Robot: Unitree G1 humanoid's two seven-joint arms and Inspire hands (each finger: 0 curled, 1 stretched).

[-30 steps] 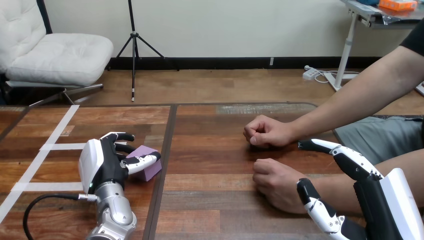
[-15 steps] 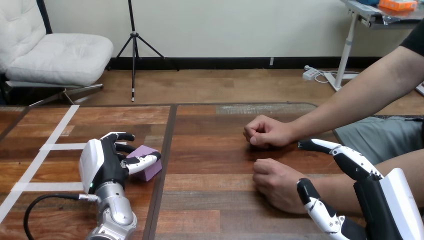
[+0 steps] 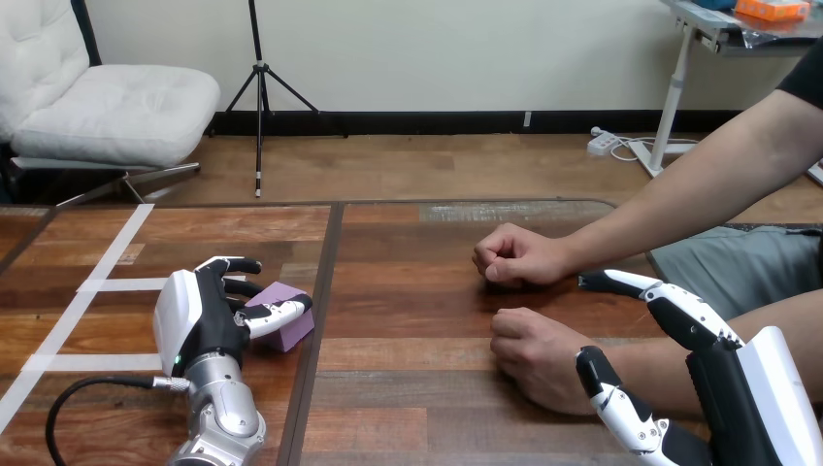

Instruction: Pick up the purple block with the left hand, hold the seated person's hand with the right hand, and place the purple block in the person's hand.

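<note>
The purple block [image 3: 289,328] lies on the wooden table [image 3: 417,291] at the left. My left hand [image 3: 209,316] is beside it, thumb laid across its near side and fingers reaching past its far side, spread around it without closing. The person's two fists rest on the table at the right: the far one [image 3: 514,257] and the near one [image 3: 539,354]. My right hand [image 3: 708,388] is open at the bottom right, its thumb in front of the near forearm and its fingers behind it, not curled round it.
White tape lines [image 3: 107,262] cross the table's left part. A dark seam [image 3: 320,320] runs down the table just right of the block. A black cable [image 3: 87,388] loops by my left forearm.
</note>
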